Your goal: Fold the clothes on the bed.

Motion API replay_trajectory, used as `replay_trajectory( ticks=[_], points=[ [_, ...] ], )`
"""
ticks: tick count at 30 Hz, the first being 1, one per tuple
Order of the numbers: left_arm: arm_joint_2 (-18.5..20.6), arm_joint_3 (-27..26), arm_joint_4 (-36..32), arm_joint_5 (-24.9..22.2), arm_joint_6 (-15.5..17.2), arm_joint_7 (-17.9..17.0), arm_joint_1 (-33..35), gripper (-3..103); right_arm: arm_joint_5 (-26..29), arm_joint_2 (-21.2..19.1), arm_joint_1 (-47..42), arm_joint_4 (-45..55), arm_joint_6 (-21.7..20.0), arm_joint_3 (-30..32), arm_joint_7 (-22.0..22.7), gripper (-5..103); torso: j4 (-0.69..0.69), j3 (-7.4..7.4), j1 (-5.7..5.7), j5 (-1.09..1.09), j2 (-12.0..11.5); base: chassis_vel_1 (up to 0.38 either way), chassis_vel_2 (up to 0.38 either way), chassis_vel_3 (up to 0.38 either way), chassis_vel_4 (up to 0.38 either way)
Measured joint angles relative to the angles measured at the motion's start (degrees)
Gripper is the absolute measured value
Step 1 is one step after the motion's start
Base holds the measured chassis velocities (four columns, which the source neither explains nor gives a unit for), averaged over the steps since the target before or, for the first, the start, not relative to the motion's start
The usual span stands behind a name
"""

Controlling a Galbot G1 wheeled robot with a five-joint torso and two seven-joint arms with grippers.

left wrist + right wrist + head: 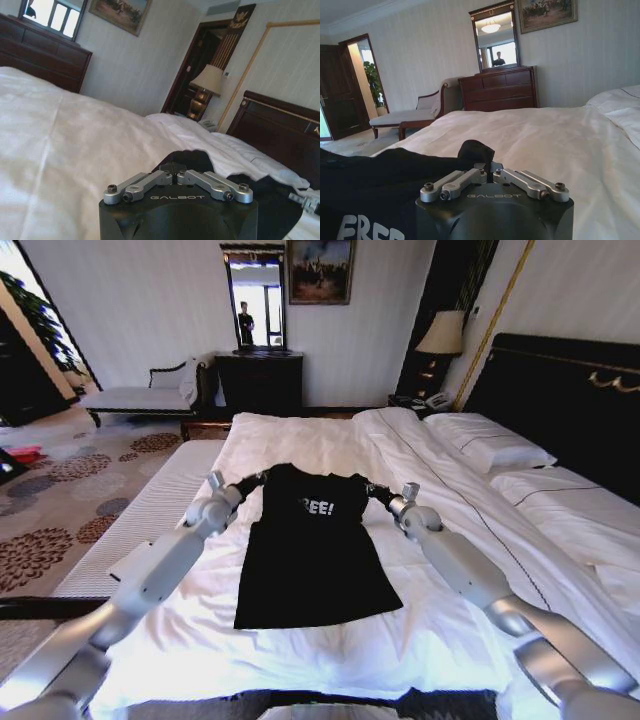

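I've got the bed (330, 440) filling most of the head view, white duvet, white pillows against the dark headboard (570, 390) on my right. The black T-shirt (315, 555) is held up at the shoulders in front of me, its lower part on the duvet, about mid-bed, collar toward the far side, hem toward me, pale lettering on the chest, still unfolded, though it reads as a narrow shape flaring at the hem. My left gripper (252, 481) sits at the shirt's left shoulder, and from the left wrist view its fingers (172, 172) are pinched together with black fabric bunched at the tips. My right gripper (377, 492) is at the right shoulder, same story: right wrist view shows fingers (487, 167) closed on a raised fold of the black cloth. Both arms reach out roughly symmetric across the duvet. Dresser (260, 380) with mirror stands beyond the foot-side wall, lamp (441, 335) by the headboard.
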Motion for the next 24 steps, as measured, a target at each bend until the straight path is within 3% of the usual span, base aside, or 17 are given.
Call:
replay_trajectory(
  ticks=[8, 18, 24],
  points=[
    [2.26, -3.32, -5.86, 0.01, 0.08, -1.26, 5.69, 0, 1.04, -3.17, -6.32, 7.61, -0.85, 4.36, 2.23, 1, -0.04, 0.00, 0.01, 0.01, 0.00, 0.000, 0.000, 0.000, 0.000],
    [7.19, -6.27, -16.62, -0.16, 0.06, -3.81, 12.85, 0, 0.37, -7.20, -20.77, 21.13, -1.06, 12.08, 4.71, 1, -0.04, 0.00, 0.01, 0.02, 0.00, 0.000, 0.000, 0.000, 0.000],
    [8.90, -11.12, -22.77, 0.84, -0.06, -4.93, 21.65, 0, -0.57, -8.46, -27.07, 26.39, -0.97, 15.13, 5.86, 1, -0.03, 0.00, 0.01, 0.01, -0.01, 0.000, 0.000, 0.000, 0.000]
  ],
)
